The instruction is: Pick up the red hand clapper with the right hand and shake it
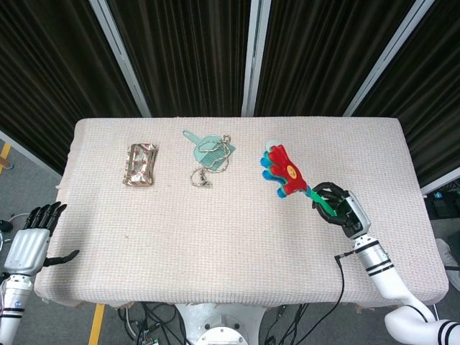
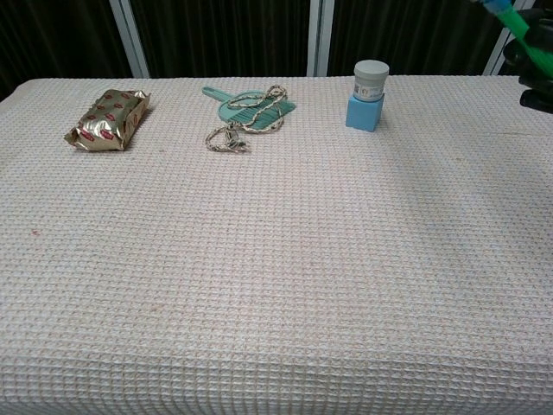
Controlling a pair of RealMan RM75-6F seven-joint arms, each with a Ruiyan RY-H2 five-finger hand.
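Long rectangular table (image 1: 215, 244) under a pale waffle-weave cloth, backed by black pleated curtains (image 1: 180, 50) with slanted grey metal posts.

Right hand (image 1: 340, 210), black-fingered on a silver wrist, raised over the near right part of the table, fingers curled tight round the green handle of the red hand clapper (image 1: 285, 171). Clapper lifted off the cloth, palm-shaped red head tilted up and away toward the far left, blue leaves showing behind the red one, a yellow disc on its face. In the chest view only the green handle tip and dark fingers (image 2: 537, 60) visible at the far right edge.

Left hand (image 1: 32, 237) hanging beyond the near left corner of the table, off the cloth, fingers spread and holding nothing.

Gold foil packet with red print (image 1: 141, 164) lying flat at the far left. Teal plastic comb-like piece (image 1: 203, 147) at the far centre, with a tangled pale cord (image 1: 208, 169) draped over it and trailing nearer. Small white-capped jar on a light blue box (image 2: 368, 96) standing upright far right of centre, hidden behind the clapper head in the head view.
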